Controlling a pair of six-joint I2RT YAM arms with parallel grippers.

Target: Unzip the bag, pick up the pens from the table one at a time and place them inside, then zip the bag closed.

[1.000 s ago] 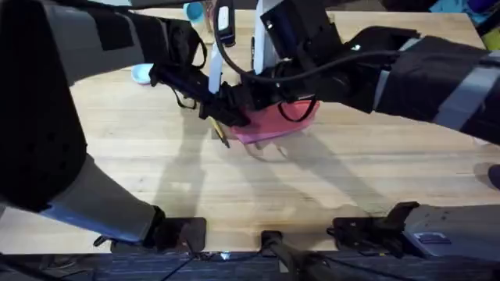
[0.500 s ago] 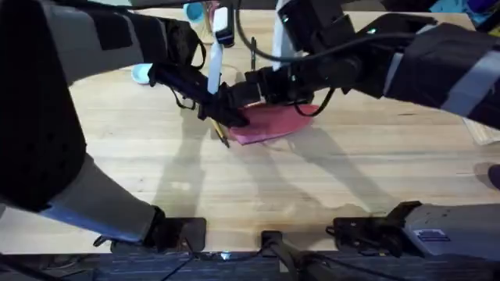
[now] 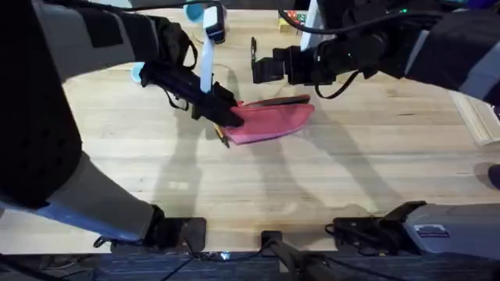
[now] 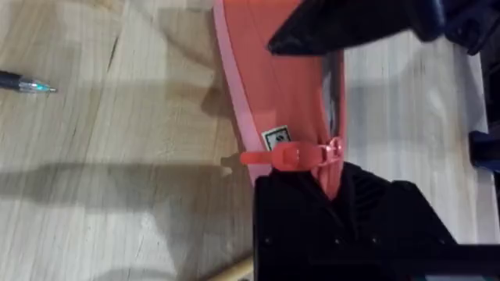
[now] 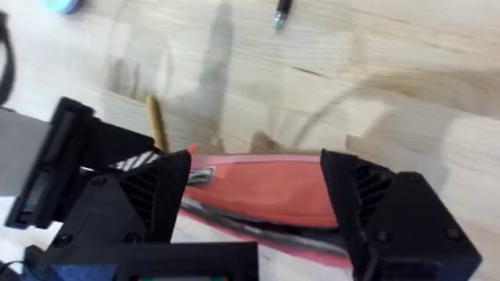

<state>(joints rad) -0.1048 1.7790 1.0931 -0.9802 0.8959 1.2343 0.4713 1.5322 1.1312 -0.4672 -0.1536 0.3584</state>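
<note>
Though left claw (image 3: pixel 226 115) still clamped on bag (image 3: pixel 273 123); right claw (image 3: pixel 258 69) now raised, wide, empty

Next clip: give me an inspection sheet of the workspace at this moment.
Surface: wooden table, bare planks.
Job's things: pink bag lies flat, zipper seemingly part open; black pen lies apart beyond it.
Clutter: yellowish stick by the bag's end; pale blue item toward the far left.
Grippers: left gripper shut on the bag's end; right gripper raised above the bag, jaws open.
Cables: black loop hanging off the right arm.
Surroundings: colourful toy blocks at the far edge; pale wooden strip at the right edge.
</note>
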